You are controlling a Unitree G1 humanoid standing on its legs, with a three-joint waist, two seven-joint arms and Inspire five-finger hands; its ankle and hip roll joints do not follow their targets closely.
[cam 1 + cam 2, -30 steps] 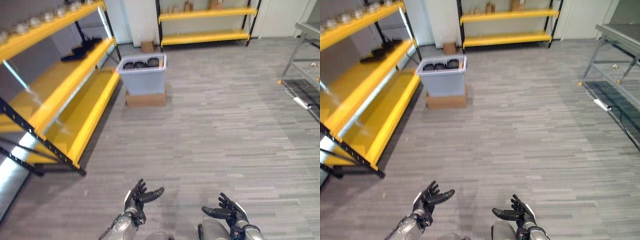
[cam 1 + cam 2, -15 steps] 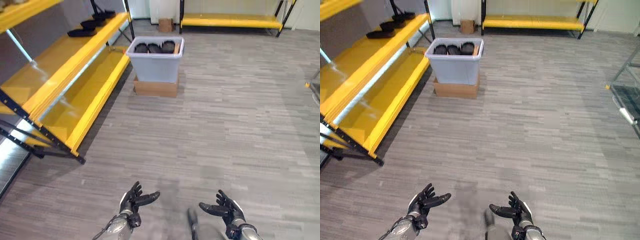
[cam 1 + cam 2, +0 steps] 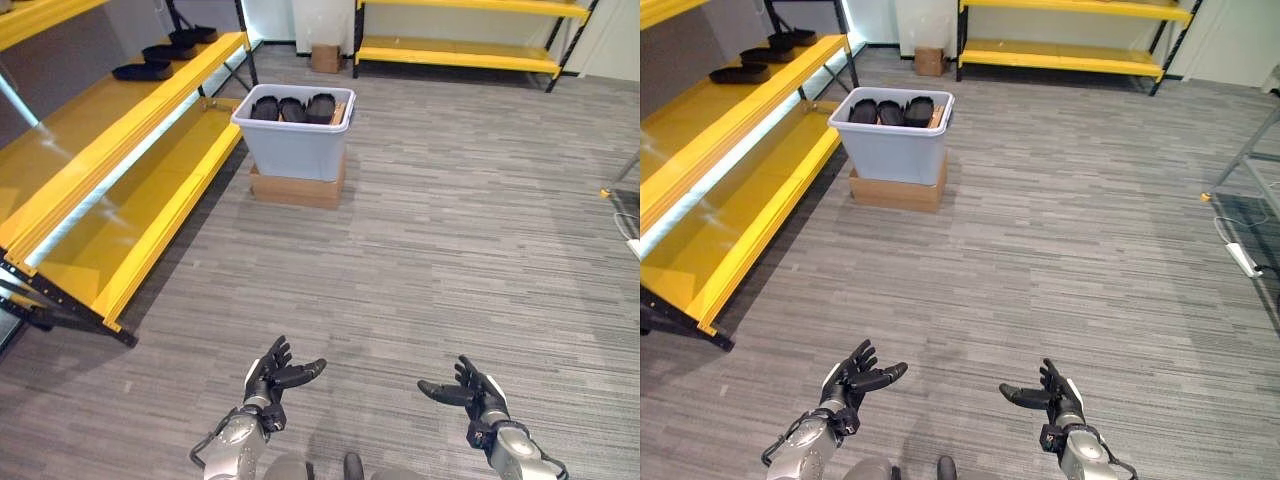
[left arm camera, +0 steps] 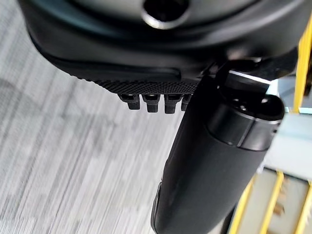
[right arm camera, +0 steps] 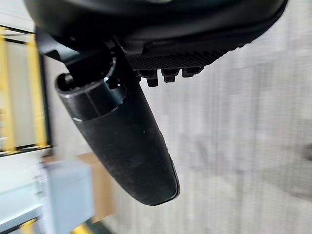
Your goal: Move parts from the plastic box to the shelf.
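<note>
- The left hand [image 3: 272, 375] is raised low in the head views, well short of the box, with fingers spread and thumb out; it holds nothing.
- The right hand [image 3: 476, 398] is raised beside it, apart from it, likewise spread wide and empty.
- In each wrist view the thumb stands straight out from the palm over bare floor, with the fingertips showing in a row beside it.
- The box [image 3: 296, 148], pale grey plastic, stands well ahead on the grey floor [image 3: 450, 230], resting on a flat cardboard carton [image 3: 296, 188].
- Three dark parts [image 3: 294, 108] lie side by side in the box, near its top rim.
- The shelf [image 3: 120, 150], yellow with a dark frame, runs along the robot's left, just beside the box.
- More dark parts [image 3: 142, 70] lie on the shelf's middle level, toward its far end.
- A second yellow shelf [image 3: 460, 55] stands at the far wall, with a small carton [image 3: 325, 58] on the floor near it.
</note>
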